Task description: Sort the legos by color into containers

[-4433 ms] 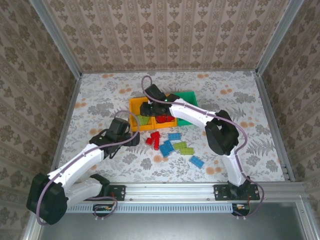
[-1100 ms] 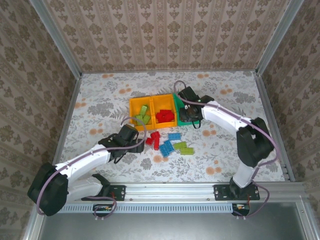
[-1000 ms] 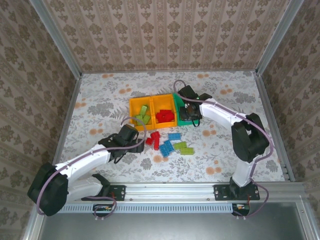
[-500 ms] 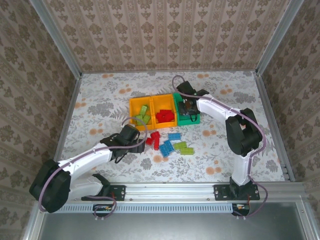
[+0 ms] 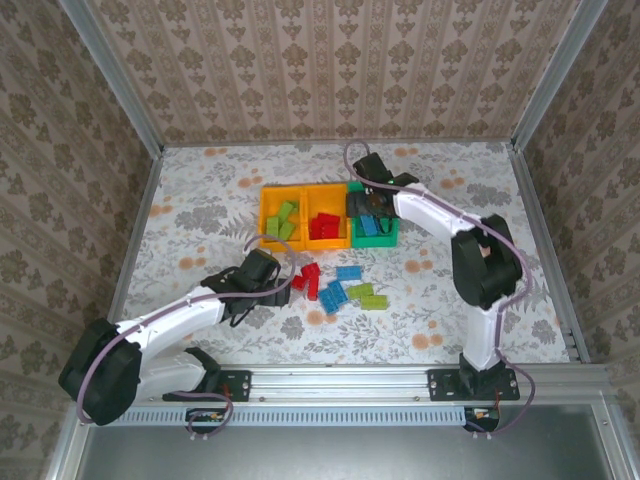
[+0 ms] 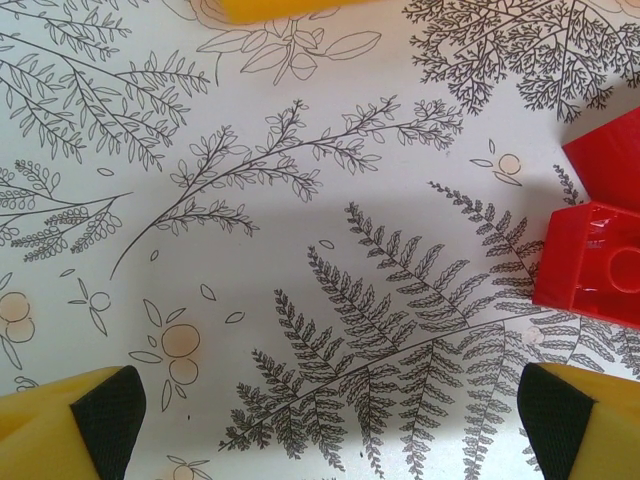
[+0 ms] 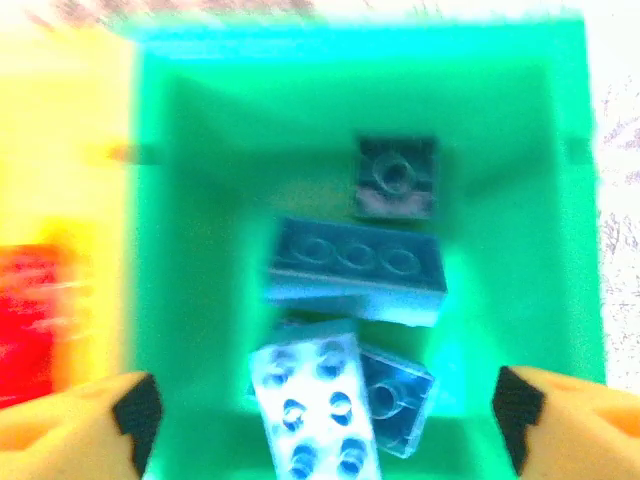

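1. Around the workspace on three sides: beige damask-patterned wallpaper walls (image 5: 330, 70), edged by grey aluminium frame posts (image 5: 110, 75). Underneath, flat white tablecloth printed with grey ferns and orange blossoms (image 5: 200, 200).
2. Just left of centre, low over that tablecloth: left gripper (image 6: 332, 420) at the end of a white arm. Jaws spread wide, released, clasping nothing. Yellow fingers with black pads (image 6: 105, 415) at both lower corners of the wrist view, bare fern print between them. Just ahead of the right-hand finger and apart from it: small red studded plastic brick (image 6: 595, 265), with a second red one right beside it.
3. Centre of the table, nearer than the bins: loose scatter of legos, close together. Red bricks (image 5: 308, 280) leftmost, blue bricks (image 5: 335, 293) next, lime green bricks (image 5: 367, 293) rightmost.
4. Beyond the scatter, touching side by side in a row: left orange-yellow rectangular plastic bin (image 5: 263, 215) holding lime green pieces, middle orange-yellow bin (image 5: 327, 243) holding red pieces, and green rectangular plastic bin (image 7: 160, 250) at the right end holding blue pieces.
5. Directly above the green bin: right gripper (image 7: 325, 412), jaws flung wide, released, gripping nothing. Below it on the bin floor: long dark blue brick (image 7: 355, 270), small square blue brick (image 7: 397, 178), and pale blue brick (image 7: 315, 400) lying over another between the fingertips. Wrist view blurred, so cannot tell whether the fingers touch the bin rim.
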Available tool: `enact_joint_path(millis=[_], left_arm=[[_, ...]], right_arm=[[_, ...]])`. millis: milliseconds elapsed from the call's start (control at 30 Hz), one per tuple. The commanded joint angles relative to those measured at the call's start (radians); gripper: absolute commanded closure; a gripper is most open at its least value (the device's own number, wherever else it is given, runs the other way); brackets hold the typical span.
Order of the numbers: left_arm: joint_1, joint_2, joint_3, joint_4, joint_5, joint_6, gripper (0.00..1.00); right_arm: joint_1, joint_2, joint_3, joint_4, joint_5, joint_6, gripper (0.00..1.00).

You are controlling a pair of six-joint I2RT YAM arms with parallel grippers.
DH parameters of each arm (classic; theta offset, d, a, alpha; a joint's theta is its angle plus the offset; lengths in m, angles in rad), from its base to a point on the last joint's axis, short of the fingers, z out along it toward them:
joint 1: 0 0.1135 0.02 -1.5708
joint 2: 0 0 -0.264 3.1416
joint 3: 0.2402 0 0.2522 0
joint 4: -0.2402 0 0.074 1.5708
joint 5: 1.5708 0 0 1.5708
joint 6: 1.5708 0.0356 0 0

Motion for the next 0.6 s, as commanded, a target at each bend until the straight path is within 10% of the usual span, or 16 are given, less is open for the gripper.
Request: enact_joint_path(millis=[0, 567], left_arm=[[-0.009, 0.012, 0.029, -0.003, 0.0, -0.016, 0.0], [-0.046, 0.086, 0.084, 0.033, 0.026, -0.013, 0.0]], right_arm=[[0.007, -0.071, -0.094, -0.01, 0.004, -0.003, 0.03], [0.038, -0.442, -0.48, -0.01, -0.056, 0.063, 0.07]])
